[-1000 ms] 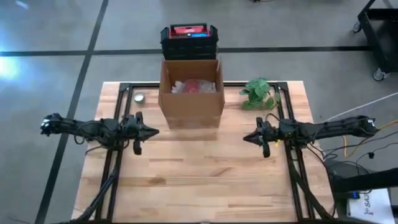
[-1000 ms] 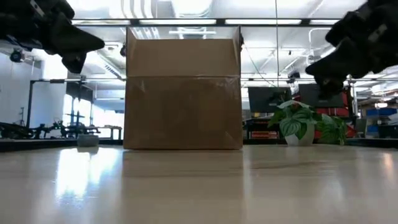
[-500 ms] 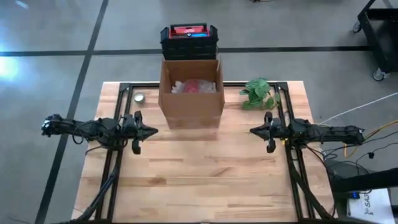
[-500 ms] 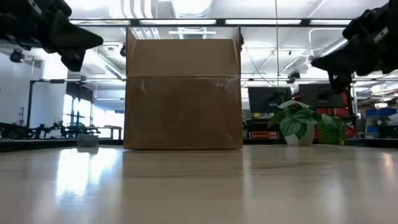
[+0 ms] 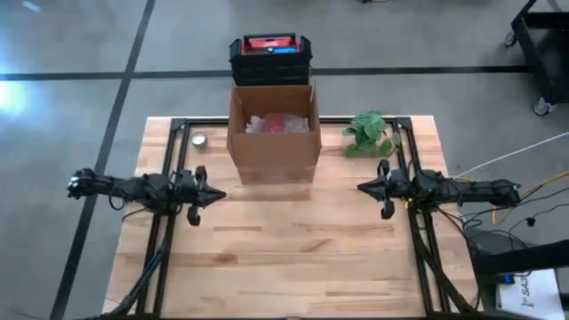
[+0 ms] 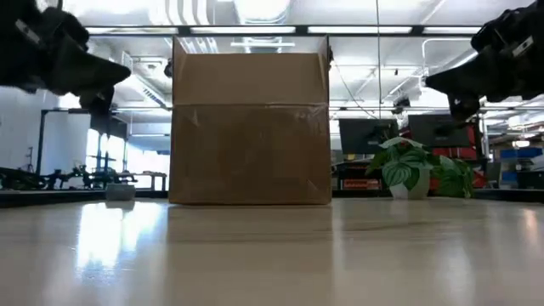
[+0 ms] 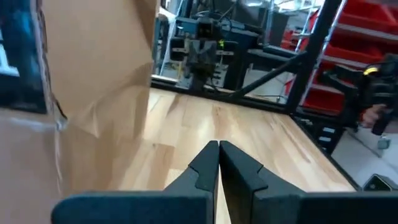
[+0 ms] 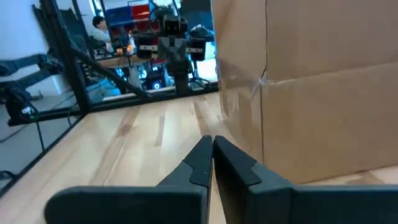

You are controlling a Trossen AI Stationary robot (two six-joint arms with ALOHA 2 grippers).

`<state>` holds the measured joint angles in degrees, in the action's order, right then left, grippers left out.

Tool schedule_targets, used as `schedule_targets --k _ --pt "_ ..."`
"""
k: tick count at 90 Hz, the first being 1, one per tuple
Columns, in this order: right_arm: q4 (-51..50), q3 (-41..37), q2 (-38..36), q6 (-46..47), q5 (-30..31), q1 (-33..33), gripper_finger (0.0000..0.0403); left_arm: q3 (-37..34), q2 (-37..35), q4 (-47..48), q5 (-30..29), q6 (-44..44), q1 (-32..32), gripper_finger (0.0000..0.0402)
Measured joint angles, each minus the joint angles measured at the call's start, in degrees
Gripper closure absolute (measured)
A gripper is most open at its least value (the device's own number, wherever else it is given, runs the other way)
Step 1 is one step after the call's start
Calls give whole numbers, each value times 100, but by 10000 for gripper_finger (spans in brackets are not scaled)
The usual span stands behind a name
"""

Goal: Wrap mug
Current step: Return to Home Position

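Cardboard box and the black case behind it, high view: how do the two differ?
The cardboard box is brown with an open top, showing a bubble-wrapped bundle inside; the black case is dark with a red-and-blue top and looks closed. The cardboard box stands on the table; the black case appears to sit beyond its far edge. Both are rectangular and lined up.

Bright, even overhead light. High view: pale glare on the floor [image 5: 9, 94] at the left edge; the cardboard box [image 5: 273, 153] throws a soft shadow onto the table [image 5: 293, 258]. Low view: ceiling lights [image 6: 255, 10] blaze along the top, and the tabletop gleams at lower left.
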<state>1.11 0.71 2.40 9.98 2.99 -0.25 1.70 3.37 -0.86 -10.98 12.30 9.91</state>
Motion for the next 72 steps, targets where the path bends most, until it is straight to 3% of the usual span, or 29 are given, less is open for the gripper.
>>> schedule_targets --k 23,72 --pt "27 -2 34 -7 -2 0 403 -112 -322 -125 433 -326 -33 402" --pt "52 -7 39 -11 -1 0 403 -77 -43 -105 337 -423 -35 402"
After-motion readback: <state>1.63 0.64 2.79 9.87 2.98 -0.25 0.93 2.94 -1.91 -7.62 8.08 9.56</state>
